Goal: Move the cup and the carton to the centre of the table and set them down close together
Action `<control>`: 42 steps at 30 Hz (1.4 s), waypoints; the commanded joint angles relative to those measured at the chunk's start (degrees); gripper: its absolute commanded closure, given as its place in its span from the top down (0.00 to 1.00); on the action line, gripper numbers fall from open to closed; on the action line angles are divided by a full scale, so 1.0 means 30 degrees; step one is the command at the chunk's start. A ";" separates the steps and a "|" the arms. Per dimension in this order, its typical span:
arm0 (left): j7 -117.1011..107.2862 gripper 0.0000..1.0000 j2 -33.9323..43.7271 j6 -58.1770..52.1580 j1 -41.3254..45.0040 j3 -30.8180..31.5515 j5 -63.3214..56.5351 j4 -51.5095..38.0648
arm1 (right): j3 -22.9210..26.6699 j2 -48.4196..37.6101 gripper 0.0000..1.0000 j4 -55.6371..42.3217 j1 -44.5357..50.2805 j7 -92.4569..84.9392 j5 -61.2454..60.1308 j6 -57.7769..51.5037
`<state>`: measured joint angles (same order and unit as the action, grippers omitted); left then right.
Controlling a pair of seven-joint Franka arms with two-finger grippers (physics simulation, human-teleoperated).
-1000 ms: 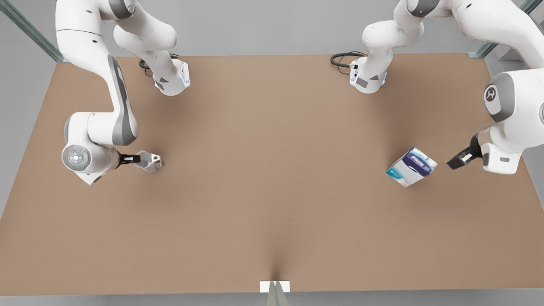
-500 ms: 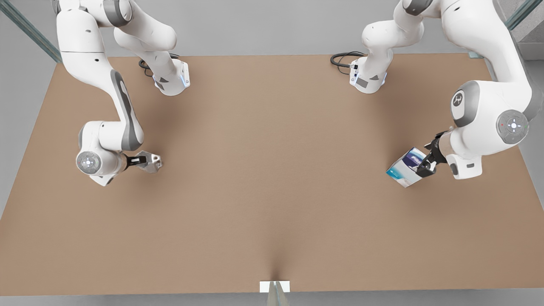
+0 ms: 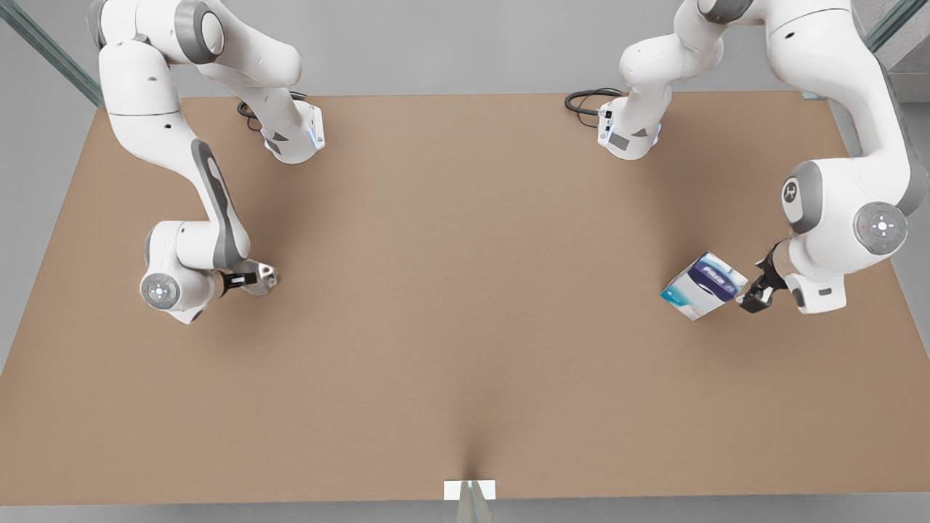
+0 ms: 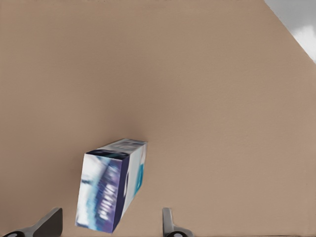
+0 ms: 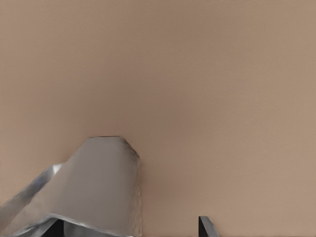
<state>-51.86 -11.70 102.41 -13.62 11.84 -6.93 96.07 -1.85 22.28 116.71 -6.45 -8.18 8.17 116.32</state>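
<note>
Left wrist view: spread fingers [image 4: 49, 224] flank the glossy, boxy carton [image 4: 111, 183], untouched. At the front view's right, left gripper [image 3: 752, 296] angles low beside carton [image 3: 702, 285] on matte brown desk [image 3: 465, 305]. Right gripper [image 3: 240, 279], fingers spread, straddles the faceted silvery cup [image 3: 260, 277] at that view's left.

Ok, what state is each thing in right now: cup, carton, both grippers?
cup: on the table, inside the right gripper.
carton: tilted, ungripped.
right gripper: open around the cup.
left gripper: open, beside the carton.
</note>
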 commanded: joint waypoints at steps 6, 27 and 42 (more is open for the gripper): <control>0.0147 0.97 0.1997 0.3540 -0.0176 0.0007 -0.0269 0.3747 | -0.0056 0.0103 0.65 0.0090 -0.0192 -0.0029 -0.0557 -0.0014; 0.2257 0.96 0.1469 0.5620 -0.0909 0.0652 -0.0298 0.5944 | -0.2662 -0.0101 0.21 0.0471 -0.2096 -0.0263 -0.0557 0.0045; 0.2462 0.95 0.1703 0.8579 -0.1788 0.0710 -0.0386 0.8815 | 0.2315 1.0180 0.21 -1.8248 1.3810 0.4395 -0.7497 0.0015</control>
<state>-43.76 -6.51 128.36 -19.42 13.86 -4.51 122.53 8.27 54.34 60.49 37.48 4.99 -17.79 116.40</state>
